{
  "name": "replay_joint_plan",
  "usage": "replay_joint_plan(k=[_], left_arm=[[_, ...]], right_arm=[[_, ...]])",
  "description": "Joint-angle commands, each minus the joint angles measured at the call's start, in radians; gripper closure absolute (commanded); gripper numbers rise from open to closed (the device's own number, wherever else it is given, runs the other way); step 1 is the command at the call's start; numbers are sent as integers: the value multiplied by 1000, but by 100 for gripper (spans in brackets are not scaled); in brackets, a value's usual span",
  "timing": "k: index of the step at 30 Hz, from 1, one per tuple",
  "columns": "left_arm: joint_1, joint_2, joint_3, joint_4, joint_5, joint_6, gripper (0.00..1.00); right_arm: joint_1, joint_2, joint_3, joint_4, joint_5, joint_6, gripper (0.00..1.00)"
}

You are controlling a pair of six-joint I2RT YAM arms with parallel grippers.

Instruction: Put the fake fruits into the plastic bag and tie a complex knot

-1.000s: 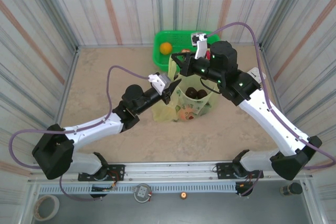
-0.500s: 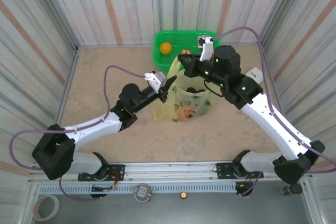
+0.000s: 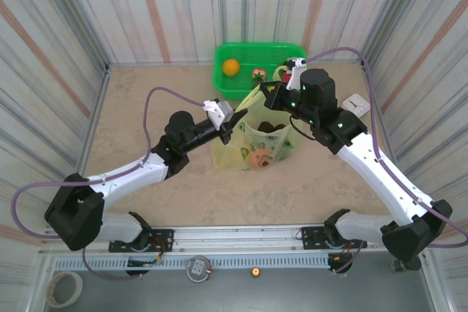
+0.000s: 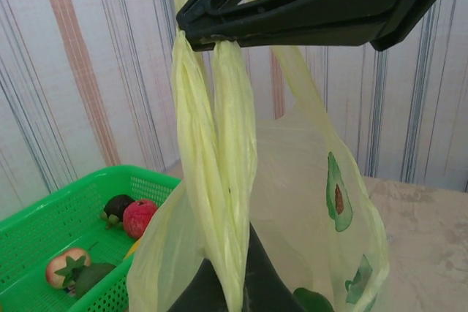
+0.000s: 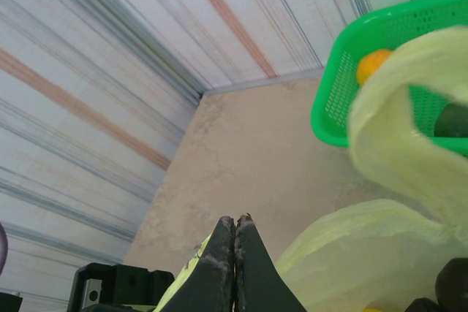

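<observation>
Left claw (image 3: 234,123) is clamped shut on the plastic bag (image 3: 274,150) at its roped-up handle strands (image 4: 219,144). You've got it on the near side of the green basket (image 3: 292,52), off the basket's left-front corner. Right claw (image 3: 267,92) is closed too, pinching the same strands higher up, just over the basket's front rim. In the left wrist view the strands run taut from one set of jaws up to the other. My read: you hold them stretched btwn two grips so there's a firm span to loop for the knot, & so the bag mouth stays up and nothing rolls out.

Table (image 3: 146,100): flat, matte, sandy mottled top. It carries the bag's weight, so the claws only tension the film.

Basket: rigid bright-green plastic w/ perforated mesh walls, rectangular, rounded corners. It won't flex if bumped.

Bag body sits just in front of the basket's near wall; touching or not, can't tell. The film is thin, translucent yellow-green & crumpled, and it bulges round its load. Handles have pleated into narrow cords, likely slippery, so grip low.

Fake fruits: glossy, hard-looking, roundish. Dark brown ones (image 3: 270,128) and a pinkish one (image 3: 258,158) show thru the bag film. An orange one (image 3: 231,67) and a red one (image 4: 139,217) lie inside the basket w/ a few more, so packing looks unfinished to me.

Avocado prints (image 4: 338,196): small, dark green, on the bag side facing away from the basket.
</observation>
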Motion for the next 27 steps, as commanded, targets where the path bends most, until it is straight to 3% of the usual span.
replay_joint_plan(k=[1, 4, 6, 8, 12, 14, 17, 21, 27], left_arm=[[13, -17, 63, -173, 32, 26, 100], [45, -26, 56, -145, 75, -15, 100], [88, -27, 97, -221, 168, -26, 100], [133, -21, 149, -326, 274, -26, 100], [208, -27, 156, -314, 385, -62, 100], [253, -11, 176, -323, 462, -89, 100], [288, 26, 183, -287, 520, -139, 100], [297, 35, 151, -209, 543, -165, 100], [302, 30, 137, -190, 537, -189, 100]], right_arm=[[-34, -10, 10, 24, 142, 18, 100], [-32, -5, 12, 48, 111, 20, 100], [-31, -3, 19, 78, 49, -11, 99], [-29, -6, 40, 81, 12, -53, 87], [-47, -24, 109, 55, -155, -190, 49], [-59, -31, 155, 7, -247, -265, 38], [-92, -67, 170, -34, -345, -354, 35], [-147, -171, 69, -2, -308, -454, 33], [-247, -417, -301, 299, -247, -621, 28]])
